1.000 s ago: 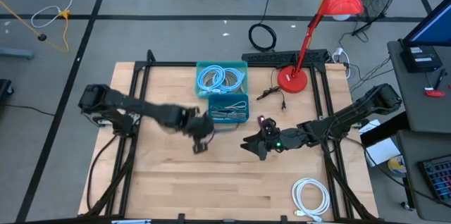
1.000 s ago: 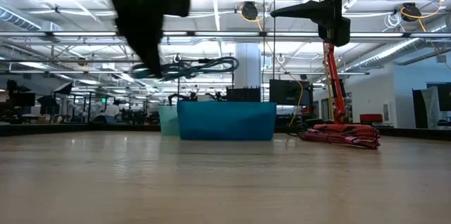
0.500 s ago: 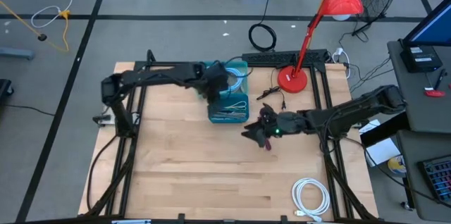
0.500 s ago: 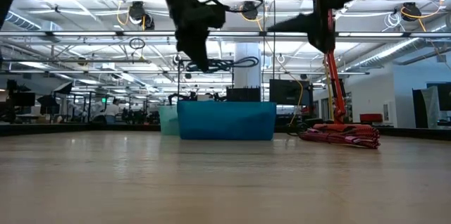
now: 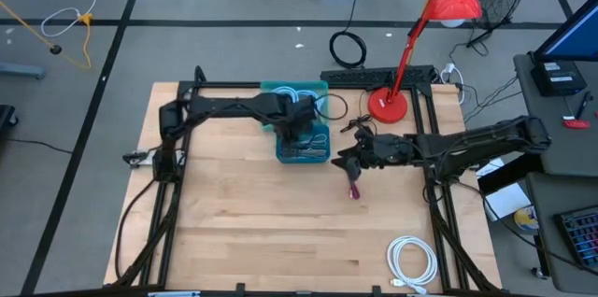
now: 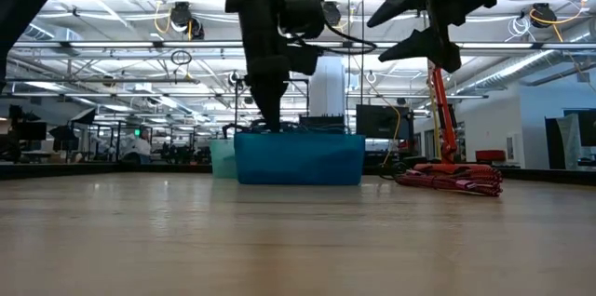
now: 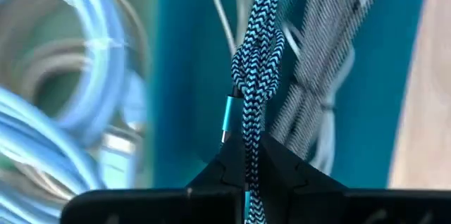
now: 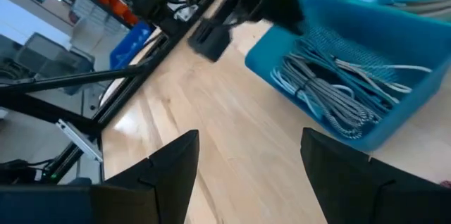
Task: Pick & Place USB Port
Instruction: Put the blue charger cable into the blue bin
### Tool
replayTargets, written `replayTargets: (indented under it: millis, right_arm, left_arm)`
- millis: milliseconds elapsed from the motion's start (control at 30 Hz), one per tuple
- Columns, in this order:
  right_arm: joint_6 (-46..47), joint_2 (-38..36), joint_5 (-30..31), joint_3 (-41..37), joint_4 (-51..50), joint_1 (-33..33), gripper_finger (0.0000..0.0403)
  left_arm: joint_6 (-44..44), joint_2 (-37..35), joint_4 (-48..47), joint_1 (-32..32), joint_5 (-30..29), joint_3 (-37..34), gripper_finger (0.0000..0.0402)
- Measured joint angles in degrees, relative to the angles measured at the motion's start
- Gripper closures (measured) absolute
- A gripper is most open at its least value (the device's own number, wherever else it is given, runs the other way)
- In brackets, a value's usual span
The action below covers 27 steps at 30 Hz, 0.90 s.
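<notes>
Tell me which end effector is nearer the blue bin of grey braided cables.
Left. The left end effector hangs directly over the blue bin, shut on a braided cable. The right end effector is open, beside it.

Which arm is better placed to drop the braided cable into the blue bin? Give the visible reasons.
Left. Its tool is shut on the braided cable, directly above the blue bin. The right tool is open and empty, beside the bin.
</notes>
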Motion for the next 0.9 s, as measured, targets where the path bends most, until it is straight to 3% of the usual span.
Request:
replayTargets:
  millis: [567,900]
  right_arm:
    - [-0.6,-0.4,0.2,0.0,-0.8,-1.0,0.0165]
    - [0.3,-0.4,1.4,0.0,-0.8,-1.0,0.0165]
  left_arm:
    - [0.3,2.9,1.1,3.6,1.4,-0.1,0.0385]
    - [1.4,2.9,1.3,3.6,-1.8,-0.1,0.0287]
